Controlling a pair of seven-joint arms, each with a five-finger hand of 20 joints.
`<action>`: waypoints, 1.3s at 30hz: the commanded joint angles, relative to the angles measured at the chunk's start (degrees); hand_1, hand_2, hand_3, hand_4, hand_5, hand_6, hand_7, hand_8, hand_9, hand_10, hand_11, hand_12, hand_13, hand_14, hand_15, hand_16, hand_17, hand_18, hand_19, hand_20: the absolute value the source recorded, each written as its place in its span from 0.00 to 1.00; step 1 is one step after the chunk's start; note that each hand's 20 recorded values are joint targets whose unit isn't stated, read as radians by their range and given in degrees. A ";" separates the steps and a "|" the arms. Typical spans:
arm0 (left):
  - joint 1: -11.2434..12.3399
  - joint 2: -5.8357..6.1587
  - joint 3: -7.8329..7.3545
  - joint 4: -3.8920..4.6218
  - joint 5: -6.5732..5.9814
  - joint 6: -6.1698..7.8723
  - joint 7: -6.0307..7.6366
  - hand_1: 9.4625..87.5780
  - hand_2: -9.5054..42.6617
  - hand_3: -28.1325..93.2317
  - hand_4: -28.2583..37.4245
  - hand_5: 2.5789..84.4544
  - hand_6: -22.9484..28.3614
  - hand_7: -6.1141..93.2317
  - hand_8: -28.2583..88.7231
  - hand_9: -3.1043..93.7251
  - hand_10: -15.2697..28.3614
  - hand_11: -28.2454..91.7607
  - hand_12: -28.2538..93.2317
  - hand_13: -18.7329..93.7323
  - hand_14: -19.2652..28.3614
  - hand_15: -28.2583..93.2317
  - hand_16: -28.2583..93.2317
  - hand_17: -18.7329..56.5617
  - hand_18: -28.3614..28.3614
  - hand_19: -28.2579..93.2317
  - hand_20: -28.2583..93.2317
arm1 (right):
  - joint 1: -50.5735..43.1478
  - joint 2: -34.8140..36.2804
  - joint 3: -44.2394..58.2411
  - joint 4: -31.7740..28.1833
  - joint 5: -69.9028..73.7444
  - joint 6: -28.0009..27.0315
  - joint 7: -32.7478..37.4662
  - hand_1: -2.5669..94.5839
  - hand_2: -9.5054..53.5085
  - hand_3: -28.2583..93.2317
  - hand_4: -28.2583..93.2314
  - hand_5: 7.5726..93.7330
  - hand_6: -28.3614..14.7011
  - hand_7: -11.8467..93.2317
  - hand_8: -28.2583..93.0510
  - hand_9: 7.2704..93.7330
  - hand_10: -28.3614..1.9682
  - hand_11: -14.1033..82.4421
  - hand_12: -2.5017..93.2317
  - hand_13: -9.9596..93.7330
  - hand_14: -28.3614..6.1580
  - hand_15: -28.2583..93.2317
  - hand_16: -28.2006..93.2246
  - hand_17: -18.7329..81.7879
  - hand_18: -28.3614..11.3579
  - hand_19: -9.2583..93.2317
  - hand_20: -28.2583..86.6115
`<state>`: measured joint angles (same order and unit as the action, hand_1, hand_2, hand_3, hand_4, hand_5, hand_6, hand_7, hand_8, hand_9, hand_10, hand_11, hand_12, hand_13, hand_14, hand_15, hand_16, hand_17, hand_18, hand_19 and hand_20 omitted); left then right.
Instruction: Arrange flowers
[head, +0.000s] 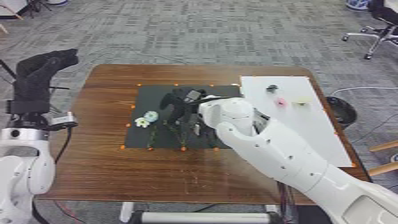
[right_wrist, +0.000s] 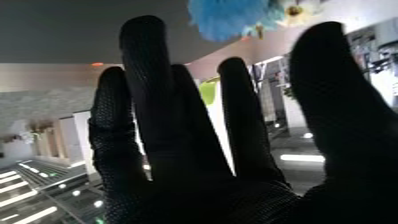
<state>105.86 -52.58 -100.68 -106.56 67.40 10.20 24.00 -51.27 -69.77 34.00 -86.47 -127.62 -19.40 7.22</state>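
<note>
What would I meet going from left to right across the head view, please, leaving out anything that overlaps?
Left hand, a close pair of pale flowers, right hand, pink flower, small pale yellow item, dark round container.

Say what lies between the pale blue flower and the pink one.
In the head view, the right hand and its white arm lie between the pale blue flower and the pink flower.

Two flowers (head: 142, 122) are lying left on one mat (head: 153, 96); three small things (head: 281, 102) are lying far right on one board (head: 313, 137).
</note>
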 joint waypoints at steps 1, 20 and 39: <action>1.76 -2.66 0.19 3.33 -3.79 0.75 -2.47 0.17 0.40 0.79 0.00 0.62 0.54 0.18 0.18 0.55 0.71 0.41 0.33 0.49 0.75 0.37 0.23 0.34 0.70 0.32 0.37 | 0.47 1.76 1.68 -4.34 3.13 -1.86 4.13 0.34 0.00 0.76 0.12 0.36 0.66 0.20 0.17 0.39 0.36 0.19 0.16 0.67 0.39 0.48 0.48 0.41 0.13 0.63 0.68; 8.99 -5.70 -3.69 3.66 -8.58 1.94 -5.14 0.17 0.47 0.79 0.00 0.63 0.50 0.22 0.17 0.57 0.69 0.41 0.34 0.51 0.74 0.37 0.23 0.35 0.68 0.31 0.37 | -13.93 26.80 19.44 -25.29 13.80 22.25 7.02 0.31 0.00 0.78 0.11 0.43 0.61 0.19 0.18 0.48 0.39 0.21 0.17 0.66 0.36 0.46 0.49 0.41 0.12 0.63 0.66; 11.24 -6.98 -5.07 1.12 -8.32 2.39 -4.51 0.18 0.45 0.81 0.00 0.63 0.49 0.22 0.17 0.58 0.69 0.41 0.34 0.53 0.76 0.39 0.24 0.35 0.70 0.32 0.37 | -30.44 30.44 38.49 -17.22 9.01 27.00 12.59 0.39 0.00 0.79 0.10 0.57 0.63 0.26 0.17 0.67 0.48 0.29 0.21 0.74 0.46 0.56 0.49 0.45 0.15 0.71 0.70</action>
<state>115.85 -58.44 -105.13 -104.63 58.85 12.77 19.17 -86.77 -36.25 81.38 -107.80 -115.61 7.81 18.76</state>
